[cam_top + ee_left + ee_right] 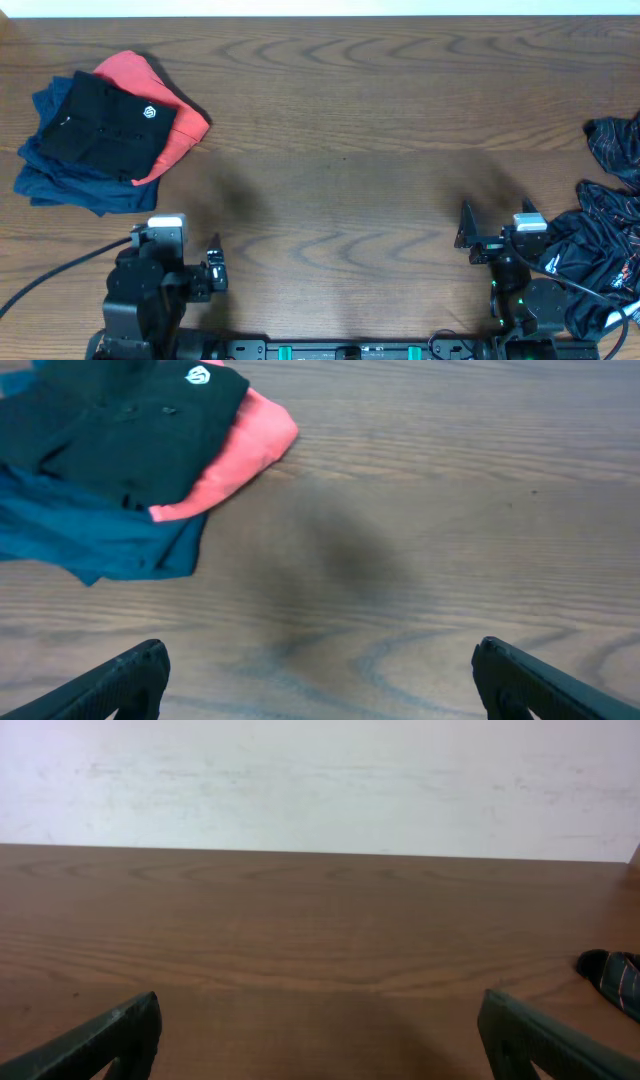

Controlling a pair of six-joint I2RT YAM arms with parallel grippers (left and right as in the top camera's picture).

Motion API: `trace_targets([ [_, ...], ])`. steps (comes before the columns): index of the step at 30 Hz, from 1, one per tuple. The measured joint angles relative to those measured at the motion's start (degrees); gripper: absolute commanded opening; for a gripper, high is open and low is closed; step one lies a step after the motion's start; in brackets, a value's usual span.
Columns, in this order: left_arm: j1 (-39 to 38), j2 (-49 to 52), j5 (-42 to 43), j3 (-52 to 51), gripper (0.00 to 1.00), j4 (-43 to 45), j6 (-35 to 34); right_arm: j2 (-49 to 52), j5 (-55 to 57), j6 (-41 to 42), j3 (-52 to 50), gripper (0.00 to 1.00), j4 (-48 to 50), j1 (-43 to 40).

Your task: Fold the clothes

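Left hand [320, 660] and right hand [320, 1010] gape wide, empty.

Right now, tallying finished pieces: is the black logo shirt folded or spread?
Folded: the black logo shirt lies as a compact, straight-edged rectangle.

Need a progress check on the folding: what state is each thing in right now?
black shirt: folded, on top of the left stack, logo up.
red garment: folded, under the black shirt, edge sticking out.
blue garment: bottom of the stack, loosely folded.
black garments: crumpled heap at the right, not folded.
left gripper: open, empty.
right gripper: open, empty.
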Motion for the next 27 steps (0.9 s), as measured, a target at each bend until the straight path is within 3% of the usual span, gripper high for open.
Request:
trace_targets([
  [7, 4.7, -7.7, -0.4, -9.5, 0.98, 4.9, 0.0, 0.0, 0.0, 0.0, 0.0, 0.99, 0.0, 0.0],
  [15, 6.9, -19.3, -0.4, -29.0, 0.98, 26.9, 0.0, 0.0, 0.0, 0.0, 0.0, 0.99, 0.0, 0.0],
  [20, 6.9, -20.3, -0.4, -37.2, 0.98, 43.3, 0.0, 0.0, 0.0, 0.0, 0.0, 0.99, 0.0, 0.0],
  [27, 6.9, -20.4, -0.2, -42.0, 0.98, 52.5, 0.0, 0.0, 0.0, 0.0, 0.0, 0.99, 0.0, 0.0],
])
